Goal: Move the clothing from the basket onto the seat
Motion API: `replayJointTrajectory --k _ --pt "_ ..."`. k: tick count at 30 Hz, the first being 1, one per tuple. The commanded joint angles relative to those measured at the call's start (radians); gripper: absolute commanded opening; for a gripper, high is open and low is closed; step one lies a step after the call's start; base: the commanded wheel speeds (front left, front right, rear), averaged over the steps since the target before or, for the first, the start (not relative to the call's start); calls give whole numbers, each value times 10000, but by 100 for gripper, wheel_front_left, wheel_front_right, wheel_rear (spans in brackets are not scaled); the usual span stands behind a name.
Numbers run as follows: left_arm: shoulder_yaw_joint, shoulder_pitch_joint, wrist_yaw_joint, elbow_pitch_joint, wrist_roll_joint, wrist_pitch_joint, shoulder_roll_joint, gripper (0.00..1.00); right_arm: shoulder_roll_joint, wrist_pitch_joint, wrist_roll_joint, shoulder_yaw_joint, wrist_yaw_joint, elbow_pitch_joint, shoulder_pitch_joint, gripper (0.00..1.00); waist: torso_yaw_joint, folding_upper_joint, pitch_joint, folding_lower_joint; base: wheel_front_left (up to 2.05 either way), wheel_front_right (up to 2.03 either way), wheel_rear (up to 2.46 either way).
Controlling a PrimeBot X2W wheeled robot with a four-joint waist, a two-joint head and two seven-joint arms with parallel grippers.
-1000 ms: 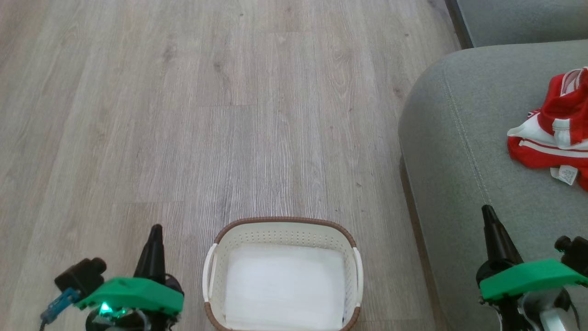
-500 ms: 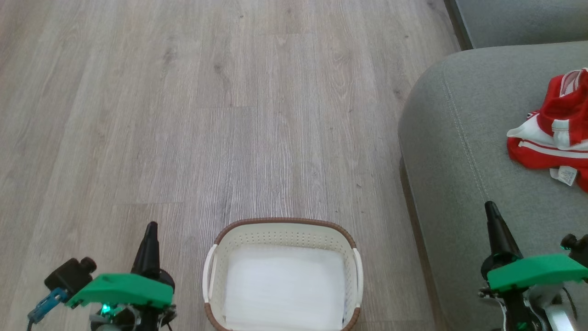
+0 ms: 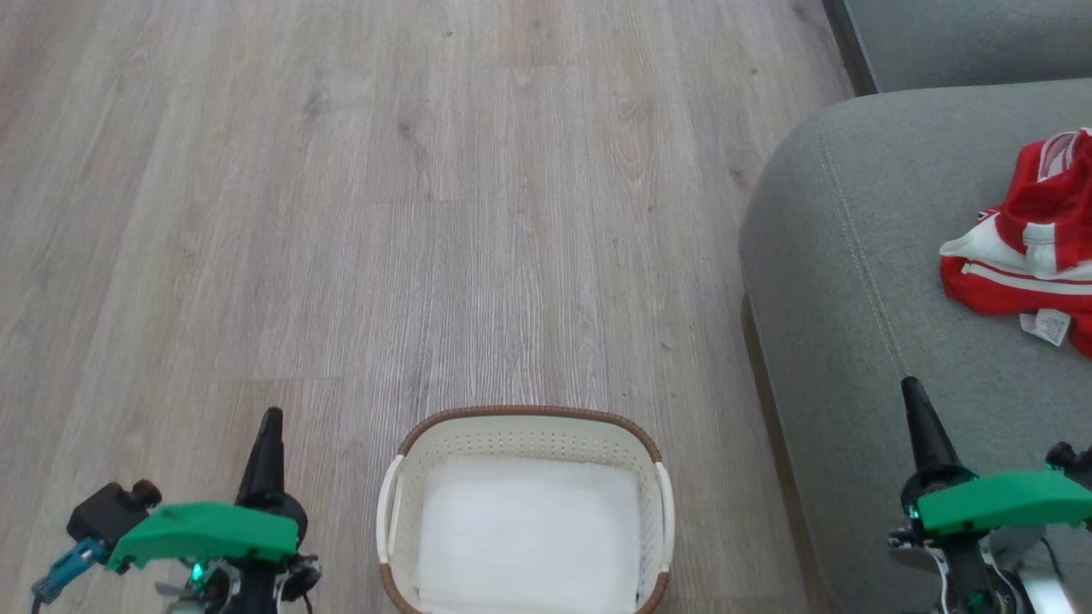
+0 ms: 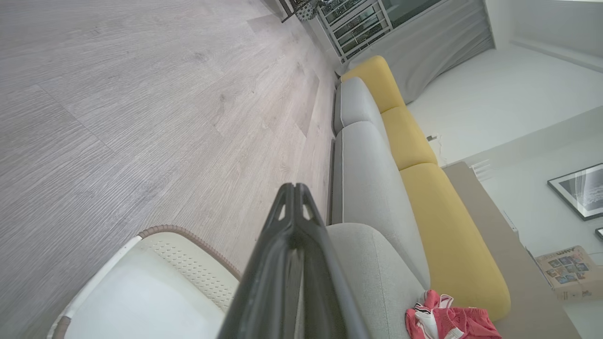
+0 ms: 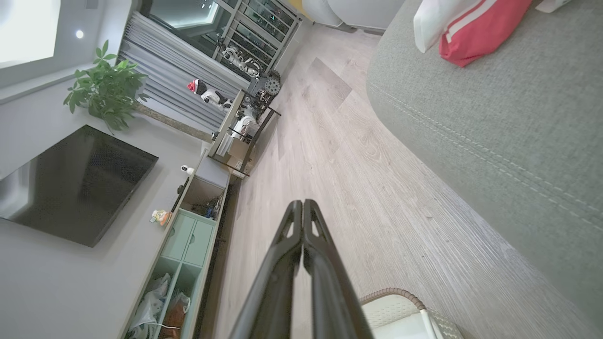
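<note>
While clothing [image 3: 998, 294] lies on the seat [image 3: 853, 298], the basket [image 3: 529, 439] stands bare inside.

**Left gripper** [image 3: 270, 426]: in the head view I see two long black fingers tapering to a slim point. At their base sits a bright green angular left cover [image 3: 205, 530], with a small green light [image 3: 196, 573] glowing beneath it. A black boxy camera module [image 3: 107, 512] juts from the outer side, ending in a blue connector [image 3: 64, 570].

**Right gripper** [image 3: 913, 396]: the same black tapered fingers and a matching green right cover [image 3: 1002, 501]. There is a black knob [image 3: 1071, 456] beside it, with pale wiring [image 3: 934, 558] and silvery metal [image 3: 1036, 593] below.

**Wrist views:** I note small triangular cut-outs just behind the glossy fingertips [image 4: 288, 193].
</note>
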Motion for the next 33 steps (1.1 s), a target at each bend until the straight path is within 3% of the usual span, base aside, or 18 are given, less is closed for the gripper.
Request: replayJointTrajectory --k 1,33 --pt "360 -571 -120 -278 -335 91 110 0 -6 81 318 15 0 -273 -566 0 0 0 -6 0 0 0 0" --pt "1072 -846 -484 -166 -3884 1020 98 0 427 1022 3428 -470 -1 47 -899 0 -5 0 -104 0 0 0 0"
